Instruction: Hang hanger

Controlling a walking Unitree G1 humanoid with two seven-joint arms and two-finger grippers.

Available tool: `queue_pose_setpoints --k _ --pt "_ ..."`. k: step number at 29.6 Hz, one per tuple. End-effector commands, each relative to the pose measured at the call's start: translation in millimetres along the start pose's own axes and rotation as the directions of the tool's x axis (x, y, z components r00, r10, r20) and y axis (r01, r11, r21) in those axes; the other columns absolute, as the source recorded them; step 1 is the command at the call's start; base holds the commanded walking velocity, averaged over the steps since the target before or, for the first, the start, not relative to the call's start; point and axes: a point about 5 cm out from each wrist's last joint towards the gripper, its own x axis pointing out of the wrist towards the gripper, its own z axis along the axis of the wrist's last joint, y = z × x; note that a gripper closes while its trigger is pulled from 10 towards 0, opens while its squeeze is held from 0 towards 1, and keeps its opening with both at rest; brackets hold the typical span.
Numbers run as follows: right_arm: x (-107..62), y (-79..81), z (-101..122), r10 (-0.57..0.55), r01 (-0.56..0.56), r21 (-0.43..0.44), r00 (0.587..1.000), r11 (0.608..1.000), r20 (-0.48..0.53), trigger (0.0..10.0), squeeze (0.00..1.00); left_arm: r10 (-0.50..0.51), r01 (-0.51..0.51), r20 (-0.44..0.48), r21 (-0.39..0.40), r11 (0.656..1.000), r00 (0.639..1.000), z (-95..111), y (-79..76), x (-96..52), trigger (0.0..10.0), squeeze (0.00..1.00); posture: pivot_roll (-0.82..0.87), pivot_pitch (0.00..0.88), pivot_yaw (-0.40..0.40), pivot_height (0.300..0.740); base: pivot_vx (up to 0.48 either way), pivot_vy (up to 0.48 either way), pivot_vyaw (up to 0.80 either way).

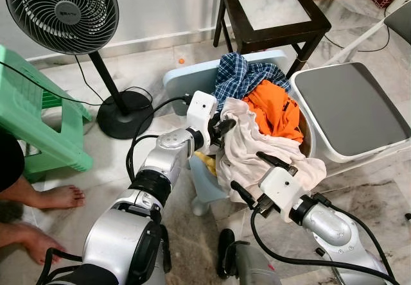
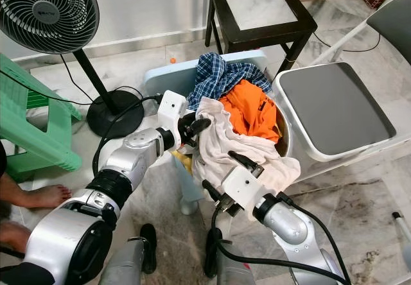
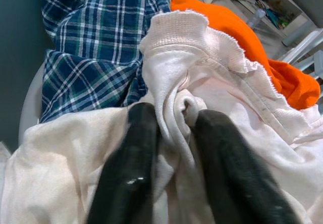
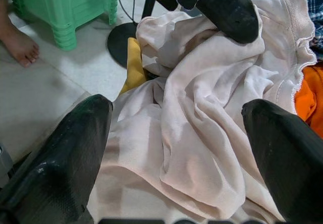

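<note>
1. Pinched between the left gripper's point(image 3: 174, 133) two black fingers point(image 3: 133, 153) is a fold of the cream cloth point(image 1: 257, 153); the jaws stand narrow, with only that ridge of fabric between them.
2. Right gripper point(image 4: 176, 128) has its jaws spread wide, one finger point(image 4: 75, 148) at the lower left of the wrist frame and the other at the lower right, and the cream cloth lies between them; whether the fingertips touch it cannot be told.
3. No hanger can be made out, so its place, its long axis and which way it points cannot be told.
4. Cream cloth spills from the centre of the head view toward the lower right, draped over the rim of a pale laundry basket point(image 1: 186, 79), its ribbed hem uppermost near the left gripper.
5. Orange garment point(image 1: 276, 108) lies just behind the cream cloth, and a blue plaid shirt point(image 1: 241, 73) sits above it, toward the upper centre.
6. Something yellow point(image 1: 207, 163) shows under the cream cloth's left edge.
7. Grey-seated white chair point(image 1: 350, 108) stands just right of the basket.
8. Dark wooden chair point(image 1: 273, 15) is at the upper centre, a black standing fan point(image 1: 61, 9) at the upper left, and a green plastic stool point(image 1: 38, 118) at the left edge.
9. Bare feet point(image 1: 58, 197) of a person rest on the floor at the lower left.
</note>
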Motion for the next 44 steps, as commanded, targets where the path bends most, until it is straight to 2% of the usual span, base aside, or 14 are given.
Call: queue_pose_setpoints --k 1,17,20,23,24,25,27,30,33,36,38,41,42,44 --pt "-1.3 6.2 -4.2 0.017 -0.017 0.011 1.000 1.000 -0.019 10.0 0.79 -0.009 0.009 -0.013 -0.008 1.000 1.000 -4.6 -2.4 0.8 0.0 0.00 0.02 0.368 -0.038 0.740 0.000 0.000 0.00" --pt "5.3 1.6 -4.2 0.008 -0.008 0.005 1.000 1.000 -0.010 10.0 0.79 -0.029 0.022 0.103 0.068 0.997 0.994 8.8 -0.8 -1.9 0.0 0.00 0.04 0.349 -0.047 0.740 0.000 0.000 0.00" --pt "6.4 0.9 -3.6 0.009 -0.009 0.004 1.000 1.000 -0.006 10.0 0.79 -0.031 0.017 0.146 0.096 0.995 0.989 13.9 0.3 -3.8 0.0 0.00 0.05 0.345 -0.049 0.740 0.000 0.000 0.00" --pt "7.4 -0.2 -3.3 0.003 -0.003 0.007 1.000 1.000 -0.001 10.0 0.79 -0.070 0.029 0.228 0.177 0.984 0.971 25.1 -3.3 -7.4 0.0 0.00 0.05 0.340 -0.049 0.740 0.000 0.000 0.00" --pt "7.4 -0.2 -3.3 0.003 -0.003 0.007 1.000 1.000 -0.001 10.0 0.79 -0.070 0.029 0.228 0.177 0.984 0.971 25.1 -3.3 -7.4 0.0 0.00 0.05 0.340 -0.049 0.740 0.000 0.000 0.00" --pt "8.0 -1.0 -3.5 -0.005 0.005 0.012 1.000 1.000 0.002 10.0 0.79 -0.103 0.035 0.287 0.234 0.972 0.952 32.6 -7.6 -11.8 0.0 0.00 0.06 0.338 -0.048 0.740 0.000 0.000 0.00" --pt "9.2 -2.4 -4.0 -0.021 0.021 0.014 1.000 1.000 0.006 10.0 0.79 -0.139 0.033 0.357 0.287 0.957 0.924 39.9 -13.9 -19.3 0.0 0.00 0.07 0.334 -0.047 0.740 0.000 0.000 0.00" --pt "10.8 -4.3 -3.7 -0.044 0.044 0.021 0.999 0.999 0.013 10.0 0.79 -0.171 0.035 0.402 0.323 0.946 0.900 42.8 -20.7 -27.2 0.0 0.00 0.07 0.332 -0.048 0.740 0.000 0.000 0.00" --pt "13.2 -9.0 -2.8 -0.091 0.090 0.039 0.996 0.995 0.020 10.0 0.79 -0.238 0.062 0.427 0.388 0.920 0.872 41.3 -33.9 -41.4 0.0 0.00 0.08 0.332 -0.049 0.740 0.000 0.000 0.00" --pt "14.3 -12.5 -3.5 -0.117 0.116 0.046 0.993 0.992 0.018 10.0 0.79 -0.258 0.079 0.422 0.397 0.914 0.869 35.8 -39.7 -49.9 0.0 0.00 0.10 0.331 -0.051 0.740 0.000 0.000 0.00" --pt "15.8 -18.6 -4.4 -0.158 0.157 0.052 0.987 0.986 0.016 10.0 0.79 -0.251 0.079 0.418 0.388 0.918 0.873 25.6 -43.9 -62.3 0.0 0.00 0.11 0.331 -0.056 0.740 0.000 0.000 0.00" --pt "16.6 -28.7 -6.1 -0.231 0.229 0.074 0.973 0.971 0.007 10.0 0.78 -0.201 0.053 0.394 0.356 0.933 0.897 7.4 -41.7 -74.1 0.0 0.00 0.11 0.328 -0.060 0.740 0.000 0.000 0.00" --pt "16.6 -28.7 -6.1 -0.231 0.229 0.074 0.973 0.971 0.007 10.0 0.78 -0.201 0.053 0.394 0.356 0.933 0.897 7.4 -41.7 -74.1 0.0 0.00 0.11 0.328 -0.060 0.740 0.000 0.000 0.00" --pt "15.9 -33.3 -7.3 -0.255 0.253 0.094 0.967 0.963 0.001 10.0 0.78 -0.150 0.007 0.366 0.365 0.931 0.918 -7.2 -38.4 -85.9 0.0 0.00 0.12 0.323 -0.062 0.740 0.000 0.000 0.00"
